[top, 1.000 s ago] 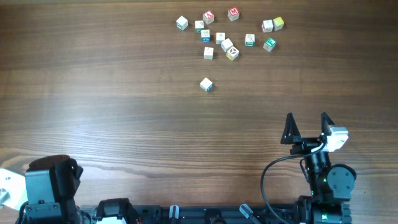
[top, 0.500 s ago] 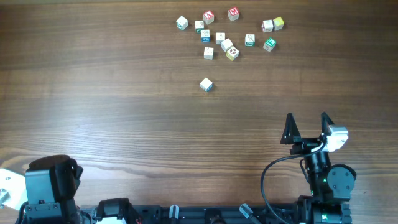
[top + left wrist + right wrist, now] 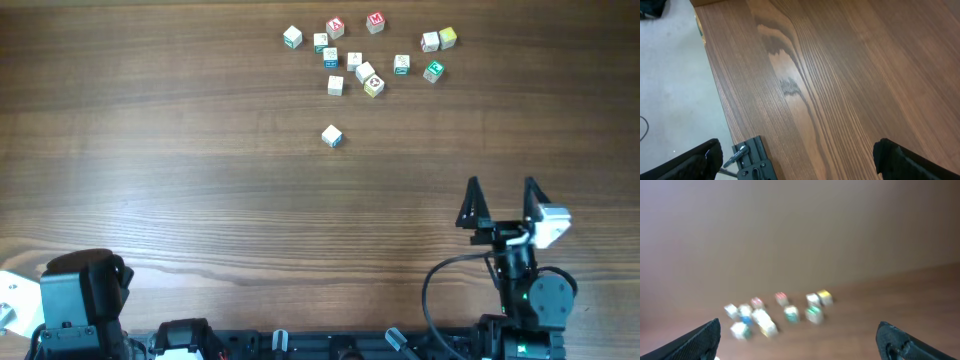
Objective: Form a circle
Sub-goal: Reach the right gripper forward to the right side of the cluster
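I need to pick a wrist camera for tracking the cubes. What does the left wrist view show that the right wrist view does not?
Only the left wrist view: the edge of the table, pale floor beside it, and a black bracket at the bottom. It shows no cubes.
Only the right wrist view: the scattered cubes, blurred, far across the wood.
Both: brown wood grain, and each camera's own fingertips wide apart in the lower corners, with the left gripper and right gripper open and empty.
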Robot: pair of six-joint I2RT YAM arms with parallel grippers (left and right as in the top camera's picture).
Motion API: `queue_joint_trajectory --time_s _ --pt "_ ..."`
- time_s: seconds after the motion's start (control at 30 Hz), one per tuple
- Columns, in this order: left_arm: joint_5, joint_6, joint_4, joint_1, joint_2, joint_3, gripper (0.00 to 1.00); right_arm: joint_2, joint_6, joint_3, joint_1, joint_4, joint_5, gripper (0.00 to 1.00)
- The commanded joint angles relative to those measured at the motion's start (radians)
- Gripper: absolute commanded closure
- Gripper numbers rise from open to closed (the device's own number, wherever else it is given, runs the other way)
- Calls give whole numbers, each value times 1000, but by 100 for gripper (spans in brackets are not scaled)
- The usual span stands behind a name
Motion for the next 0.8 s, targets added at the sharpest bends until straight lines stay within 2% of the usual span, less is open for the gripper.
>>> queue_joint_trajectory --time_s 0.0,0.07,0.23,0.43,0.6,0.67,0.77 --pt "1 -19 -2 7 -2 -5 0 -3 201 0 -6 140 -143 0" --pt "1 -19 -2 7 -2 -5 0 -2 276 6 -6 184 -151 0" --pt "1 -19 -2 7 -2 -5 0 90 266 136 -6 95 -183 0" --pt "1 -19 -2 7 -2 -5 0 451 178 404 -6 16 -330 0" --pt "1 -19 -1 7 -2 -5 0 736 174 513 -6 100 -667 0" --pt "1 -19 -2 7 -2 -5 0 833 232 513 -6 119 -743 1" --pt "1 -19 -1 7 -2 -5 0 976 436 513 -6 113 -777 1"
